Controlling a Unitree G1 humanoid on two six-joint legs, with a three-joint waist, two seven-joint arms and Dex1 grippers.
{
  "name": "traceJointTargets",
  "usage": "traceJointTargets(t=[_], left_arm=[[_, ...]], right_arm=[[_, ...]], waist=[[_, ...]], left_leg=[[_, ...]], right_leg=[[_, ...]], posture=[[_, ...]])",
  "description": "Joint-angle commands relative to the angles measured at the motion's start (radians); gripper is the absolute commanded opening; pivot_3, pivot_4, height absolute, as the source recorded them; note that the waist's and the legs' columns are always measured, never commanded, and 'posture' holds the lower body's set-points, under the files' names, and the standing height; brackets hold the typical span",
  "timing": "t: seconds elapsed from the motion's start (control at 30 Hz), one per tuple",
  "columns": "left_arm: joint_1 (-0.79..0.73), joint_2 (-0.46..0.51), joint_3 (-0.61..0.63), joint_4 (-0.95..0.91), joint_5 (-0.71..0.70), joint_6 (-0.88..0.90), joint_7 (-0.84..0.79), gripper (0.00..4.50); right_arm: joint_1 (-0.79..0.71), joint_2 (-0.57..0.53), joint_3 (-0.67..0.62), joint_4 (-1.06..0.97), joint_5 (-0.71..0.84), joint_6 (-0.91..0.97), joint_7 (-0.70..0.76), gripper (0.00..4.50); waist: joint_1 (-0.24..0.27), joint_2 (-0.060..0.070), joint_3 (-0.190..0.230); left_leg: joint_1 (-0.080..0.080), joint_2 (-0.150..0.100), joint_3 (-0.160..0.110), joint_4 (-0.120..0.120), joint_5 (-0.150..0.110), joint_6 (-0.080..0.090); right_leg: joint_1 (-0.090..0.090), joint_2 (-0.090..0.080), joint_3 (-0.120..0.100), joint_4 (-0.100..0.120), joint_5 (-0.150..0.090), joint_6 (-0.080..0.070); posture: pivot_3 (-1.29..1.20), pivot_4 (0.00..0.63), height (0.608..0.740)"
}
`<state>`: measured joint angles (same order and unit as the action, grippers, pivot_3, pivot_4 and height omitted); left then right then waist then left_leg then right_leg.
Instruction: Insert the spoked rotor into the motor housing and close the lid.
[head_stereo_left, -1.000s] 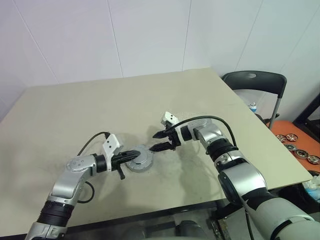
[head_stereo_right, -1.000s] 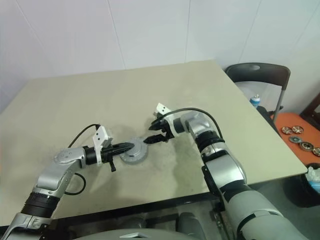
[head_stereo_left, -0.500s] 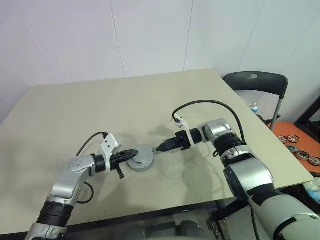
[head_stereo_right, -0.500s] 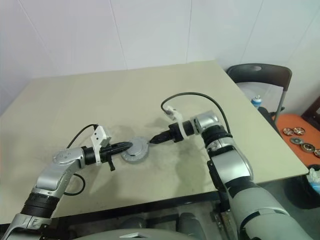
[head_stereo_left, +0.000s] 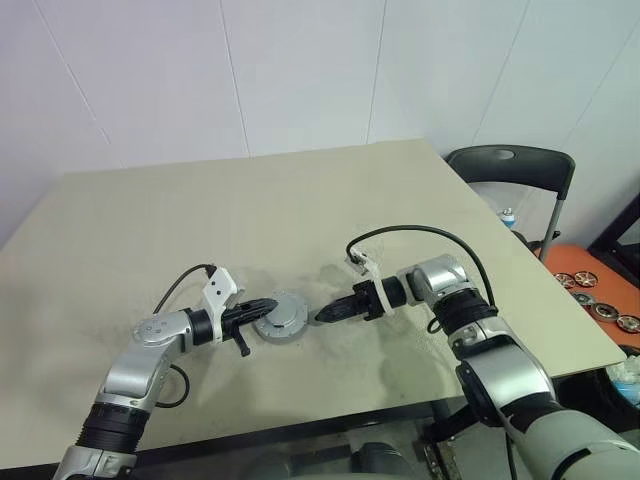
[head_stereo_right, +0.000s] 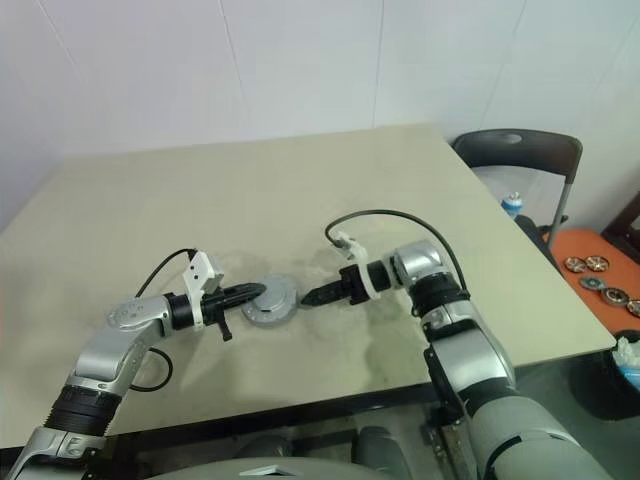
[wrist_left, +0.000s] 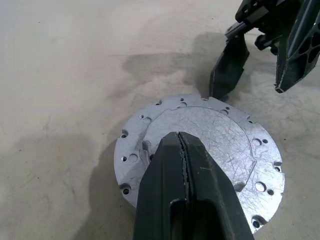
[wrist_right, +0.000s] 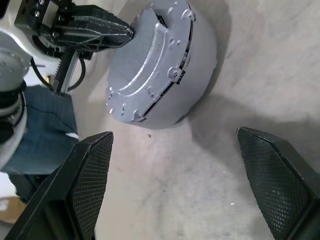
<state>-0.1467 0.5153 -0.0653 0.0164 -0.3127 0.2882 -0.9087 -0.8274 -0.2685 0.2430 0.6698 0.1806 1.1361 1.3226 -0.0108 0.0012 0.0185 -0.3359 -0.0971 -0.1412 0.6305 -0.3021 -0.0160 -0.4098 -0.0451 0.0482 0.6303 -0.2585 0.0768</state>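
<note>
While capped by the lid (wrist_left: 200, 145), motor housing (wrist_right: 192, 75) between both end effectors.

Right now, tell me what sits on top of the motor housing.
The lid sits on the motor housing, with the shut left gripper over it. Whatever is inside the housing is covered.

The lid (wrist_left: 200, 145) is matt silver-grey metal, finely scratched and drilled with small holes; the motor housing (wrist_right: 192, 75) under it has a smooth grey wall. Around the lid, the table (head_stereo_left: 300, 200) is matt beige, lightly scuffed. The right gripper's fingers (wrist_right: 90, 170) are black plastic with cross-hatched pads.
</note>
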Motion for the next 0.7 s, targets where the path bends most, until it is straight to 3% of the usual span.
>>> traceJointTargets(t=[0.03, 0.2, 0.4, 0.7], left_arm=[[0.008, 0.007, -0.013, 0.014, 0.019, 0.018, 0.004, 0.00], [0.012, 0.012, -0.013, 0.003, 0.015, 0.021, -0.003, 0.00], [0.008, -0.001, -0.016, 0.011, 0.022, 0.012, 0.010, 0.00], [0.025, 0.002, -0.009, -0.002, 0.021, 0.011, 0.015, 0.00]], right_arm=[[-0.017, 0.014, -0.022, -0.038, 0.086, 0.147, -0.015, 4.12], [-0.115, 0.047, -0.143, -0.004, 0.181, 0.299, -0.099, 4.12], [-0.138, 0.097, -0.183, 0.061, 0.166, 0.248, -0.272, 4.12], [-0.091, 0.045, -0.119, -0.053, 0.261, 0.349, -0.258, 4.12]], waist=[[0.000, 0.000, 0.000], [0.000, 0.000, 0.001], [0.000, 0.000, 0.000], [-0.001, 0.000, 0.000]], left_leg=[[0.000, 0.000, 0.000, 0.000, 0.000, 0.000], [-0.002, 0.000, 0.000, 0.001, 0.000, 0.000], [-0.002, 0.000, 0.000, 0.000, 0.000, 0.000], [-0.002, 0.000, 0.000, 0.001, 0.000, 0.000]], right_leg=[[0.000, 0.000, 0.000, 0.000, 0.000, 0.000], [-0.002, 0.000, 0.000, 0.000, 0.000, 0.000], [-0.002, 0.000, 0.000, 0.000, 0.000, 0.000], [-0.002, 0.000, 0.000, 0.000, 0.000, 0.000]], posture=[[0.00, 0.000, 0.740], [0.00, 0.000, 0.740], [0.00, 0.000, 0.740], [0.00, 0.000, 0.740]])
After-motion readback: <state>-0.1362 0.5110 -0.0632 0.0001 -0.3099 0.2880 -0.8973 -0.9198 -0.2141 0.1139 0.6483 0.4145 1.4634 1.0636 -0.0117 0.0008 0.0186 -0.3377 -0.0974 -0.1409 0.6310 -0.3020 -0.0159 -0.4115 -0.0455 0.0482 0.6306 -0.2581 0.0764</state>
